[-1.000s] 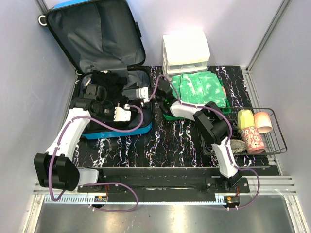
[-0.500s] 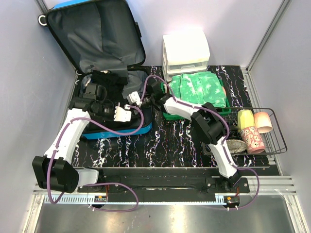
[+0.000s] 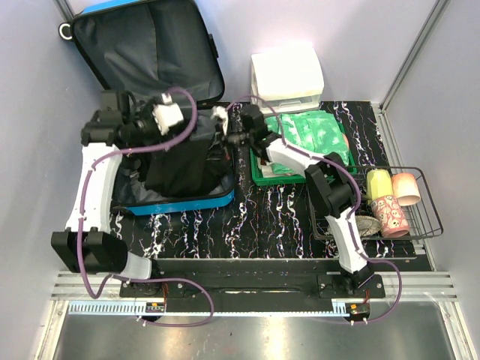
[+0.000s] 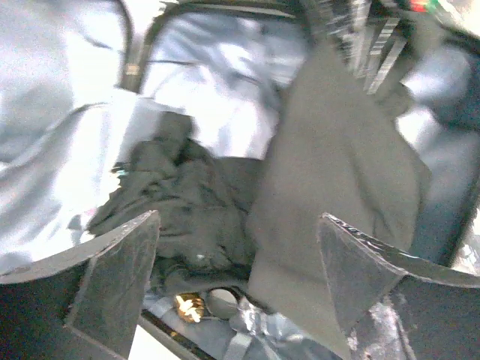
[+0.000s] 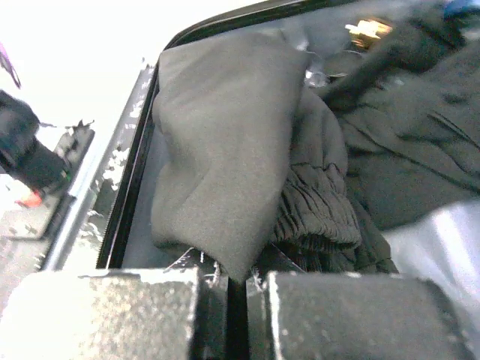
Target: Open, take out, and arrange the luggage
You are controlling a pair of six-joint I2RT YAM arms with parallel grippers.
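1. the luggage (image 3: 142, 52) lies open at the upper left of the top view.
2. left gripper (image 4: 238, 225) is spread wide above the black clothes (image 4: 187, 202) inside.
3. right gripper (image 5: 234, 281) is pinched closed on a dark grey garment (image 5: 225, 150).

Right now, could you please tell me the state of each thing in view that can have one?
Suitcase: open, lid upright against the back wall.
Dark grey cloth: partly lifted but still in the suitcase, pinched at one edge.
Black clothes: bundled inside the suitcase.
Left end effector: open, gripping nothing.
Right end effector: shut on the dark grey cloth.
Green tray: filled with folded green cloth.
Wire basket: holding cups.
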